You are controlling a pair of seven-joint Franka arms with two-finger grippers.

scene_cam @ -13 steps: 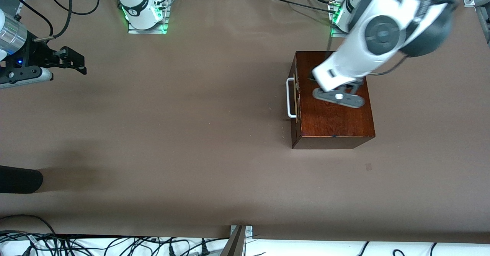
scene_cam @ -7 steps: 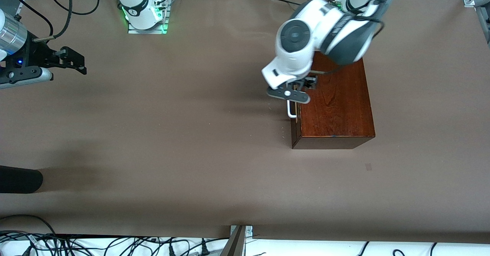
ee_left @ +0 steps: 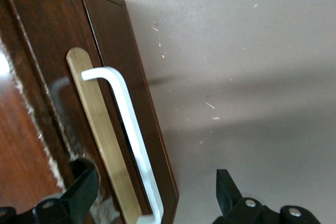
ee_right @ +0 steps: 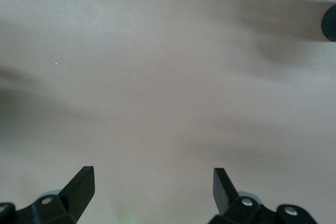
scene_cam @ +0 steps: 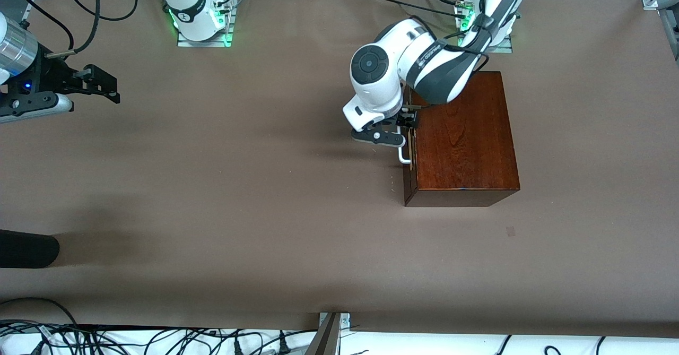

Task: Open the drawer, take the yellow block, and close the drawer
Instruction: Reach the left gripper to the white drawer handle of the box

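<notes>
My left gripper [scene_cam: 401, 132] is spread wide, holding nothing; in the left wrist view its two fingers [ee_left: 79, 190] sit at the bottom corners of the frame, one over the wooden box top, the other over bare table. The drawer [ee_left: 113, 85] front runs diagonally through the left half of that view, shut flush with the box, its white handle [ee_left: 128, 129] and brass plate [ee_left: 97, 129] lying between my fingertips but not touched as far as I can tell. In the front view the left gripper sits right of centre in the upper half, at the handle [scene_cam: 403, 156] edge of the wooden box [scene_cam: 461, 143]. Yellow block not visible in any view. My right gripper [scene_cam: 103, 87] waits at the left edge of the front view, upper part, fingers wide apart and empty [ee_right: 79, 187], over the bare brown table [scene_cam: 238, 185].
</notes>
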